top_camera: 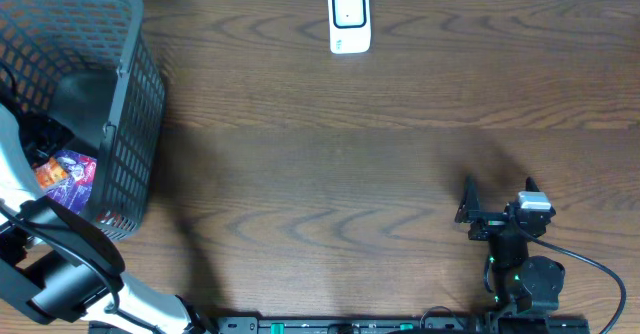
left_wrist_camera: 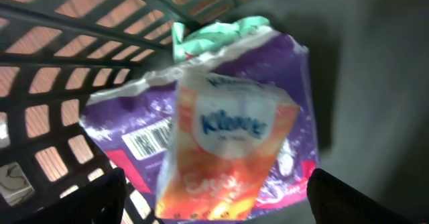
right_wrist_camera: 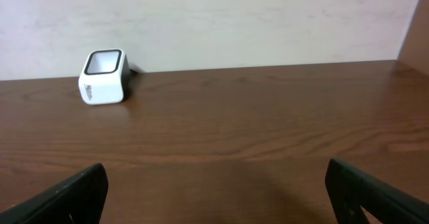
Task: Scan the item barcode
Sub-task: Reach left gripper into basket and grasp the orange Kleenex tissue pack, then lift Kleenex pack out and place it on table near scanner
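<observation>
I had L gripper [left_wrist_camera: 224, 200] wide over pack [left_wrist_camera: 228, 137] mid-frame; R gripper [right_wrist_camera: 218, 187] wide, empty. Pack seemed light, soft, slick: I'd pinch its middle.

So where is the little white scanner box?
In the overhead view the white scanner stands alone at the far edge of the table, near the middle, right of the black basket.

The blue brand name "Kleenex" stands on the white oval of the orange tissue pack [left_wrist_camera: 228, 150] in the basket [left_wrist_camera: 40, 23]. The purple packet [left_wrist_camera: 114, 127] beneath it carries a barcode [left_wrist_camera: 149, 142] whose digits are blurred. The print on the scanner [right_wrist_camera: 104, 76] is too small to read.
</observation>
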